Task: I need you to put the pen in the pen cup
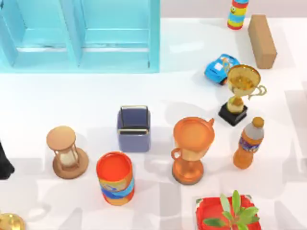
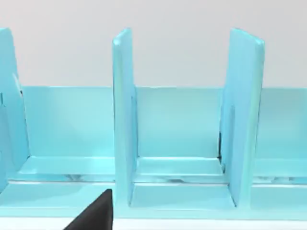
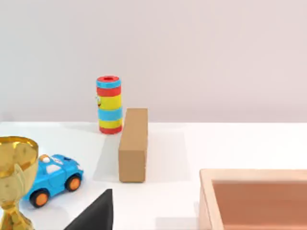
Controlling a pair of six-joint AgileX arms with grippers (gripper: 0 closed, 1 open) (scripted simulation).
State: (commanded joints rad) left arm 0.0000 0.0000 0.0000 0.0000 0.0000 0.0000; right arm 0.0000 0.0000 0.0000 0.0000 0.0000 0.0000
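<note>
Two trophies stand to the right of the pen cup (image 1: 134, 128): an orange trophy (image 1: 193, 148) just beside it and a gold trophy (image 1: 242, 93) on a black base farther right and back. The pen cup sits upright near the middle of the white surface (image 1: 96, 96), slate-blue with a metallic rim and a dark inside. An orange can (image 1: 115, 178) stands close in front of the cup, slightly left; its blue-yellow label is too small to read. A wooden hourglass (image 1: 67, 152) is left of the cup. An orange soda bottle (image 1: 249, 143) with a dark label, unreadable, is to the right of the orange trophy. A light blue shelf rack (image 1: 79, 36) is behind the cup. Well behind and right of the cup are a blue toy car (image 1: 221, 68), a cardboard block (image 1: 262, 40) and a striped cylinder (image 1: 238, 13). A red pot with a green plant (image 1: 225, 211) is in front and right. The left arm (image 1: 4, 163) is far left of the cup, at the edge. The left pincer (image 2: 93, 214) faces the rack and the right pincer (image 3: 93, 214) faces the toy car; cannot tell the state of either.
</note>
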